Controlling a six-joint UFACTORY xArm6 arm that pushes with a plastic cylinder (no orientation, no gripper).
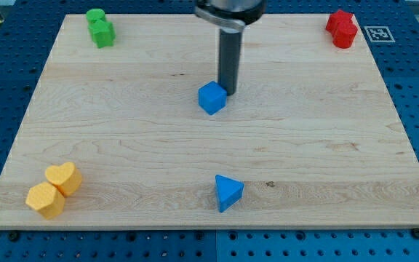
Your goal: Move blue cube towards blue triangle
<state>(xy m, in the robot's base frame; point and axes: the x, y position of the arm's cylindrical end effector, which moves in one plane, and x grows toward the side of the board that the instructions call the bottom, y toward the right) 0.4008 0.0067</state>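
Nearest you, the blue triangle (228, 193) sits at the view's bottom centre. Your blue cube (212, 97) is mid-board, well above it. My tip (231, 92) touches the cube's upper-right side, so pushing down the view should drive it toward the triangle. No jaws here, just a bare rod. No readable writing, only a square marker (377, 33) top right.

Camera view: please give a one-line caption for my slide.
My tip sits at the upper right of the blue cube, with the blue triangle toward the view's bottom.
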